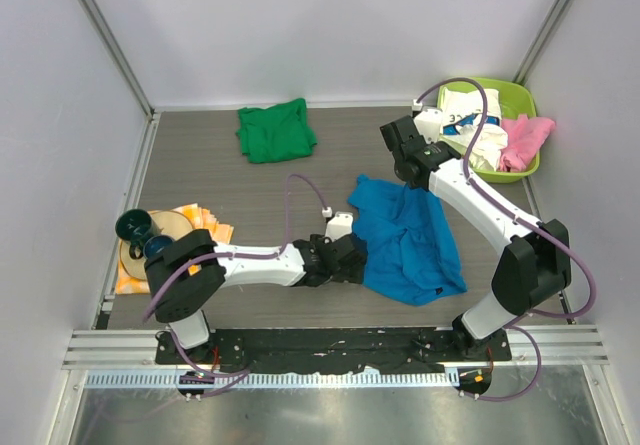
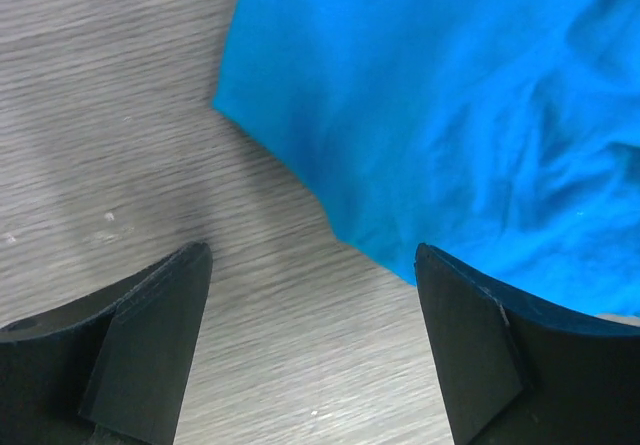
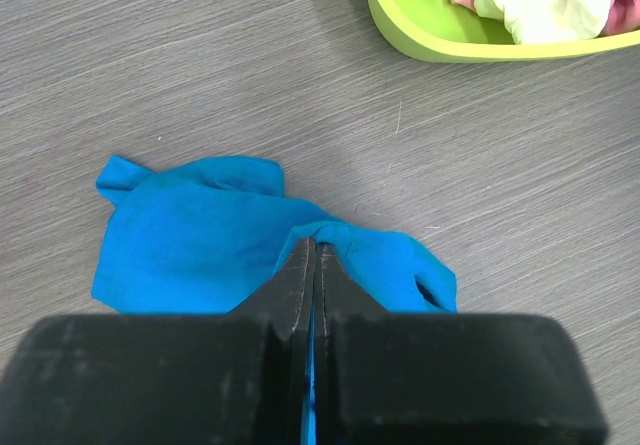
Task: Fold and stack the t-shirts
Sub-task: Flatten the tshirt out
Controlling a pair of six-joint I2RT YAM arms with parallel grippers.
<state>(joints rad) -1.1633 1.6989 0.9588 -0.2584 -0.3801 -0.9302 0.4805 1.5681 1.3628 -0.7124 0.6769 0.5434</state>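
Note:
A bright blue t-shirt [image 1: 410, 245] lies crumpled on the table between the arms. My right gripper [image 1: 408, 180] is shut on a fold of the blue t-shirt [image 3: 190, 250] at its far edge, and cloth bulges round the closed tips of the right gripper [image 3: 315, 247]. My left gripper [image 1: 356, 257] is low at the shirt's near-left edge. In its wrist view the left gripper [image 2: 312, 257] is open with only bare table between the jaws, and the blue t-shirt [image 2: 450, 95] lies just beyond them. A green t-shirt [image 1: 275, 132] lies folded at the back.
A lime green basket [image 1: 524, 93] at the back right holds a white printed shirt [image 1: 470, 115] and a pink one [image 1: 525, 140]; the basket's rim [image 3: 440, 47] shows in the right wrist view. At the left lie an orange-yellow checked cloth [image 1: 210, 223] and a dark teal cup [image 1: 133, 227].

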